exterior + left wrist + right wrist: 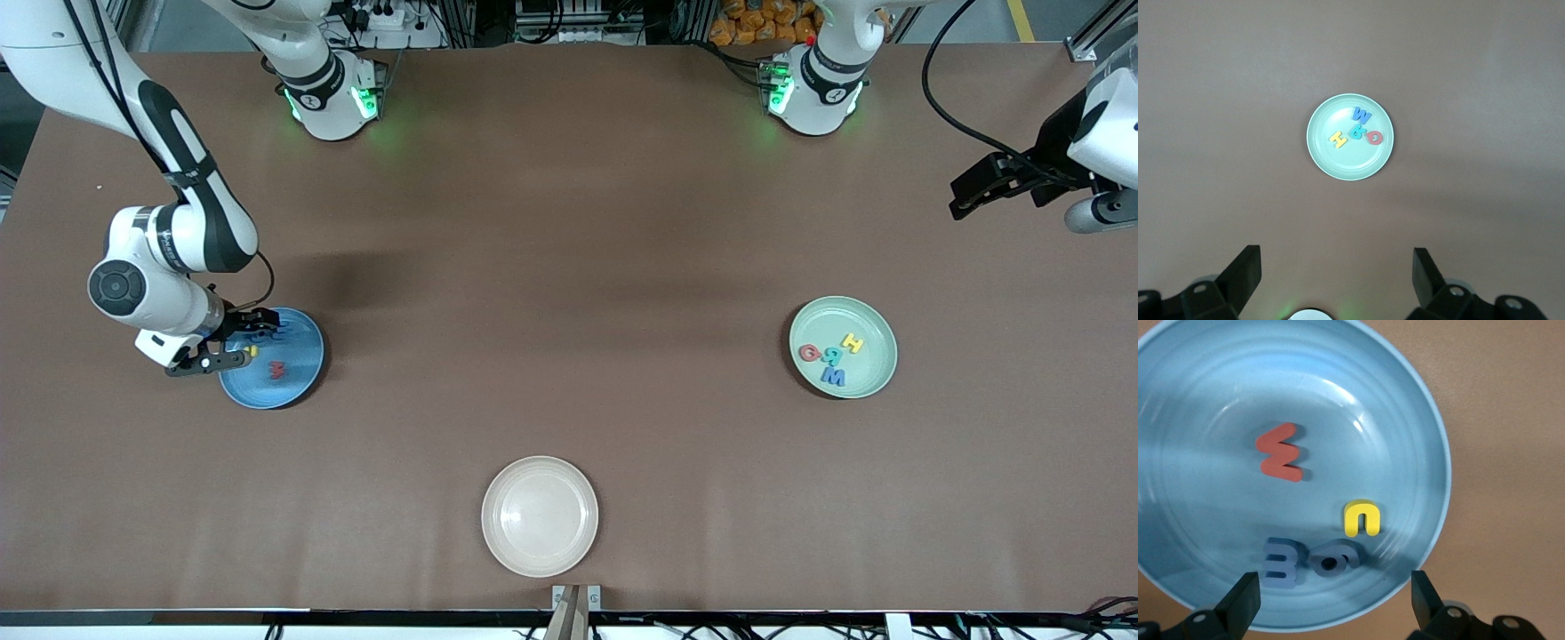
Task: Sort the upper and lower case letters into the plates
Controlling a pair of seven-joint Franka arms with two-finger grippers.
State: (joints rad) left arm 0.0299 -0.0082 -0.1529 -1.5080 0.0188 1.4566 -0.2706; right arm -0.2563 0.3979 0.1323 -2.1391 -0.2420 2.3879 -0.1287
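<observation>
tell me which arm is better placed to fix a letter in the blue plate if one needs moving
The right arm, probably. Its claw hangs open just over the blue plate, with the blue letters and yellow letter right under it. The left claw waits open, high up at the left arm's end of the table.

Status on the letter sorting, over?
Right gripper open over blue plate, four letters in it. Left gripper open, waiting, holding nothing. Green plate has four letters. Cream plate bare; nothing in the way.
</observation>
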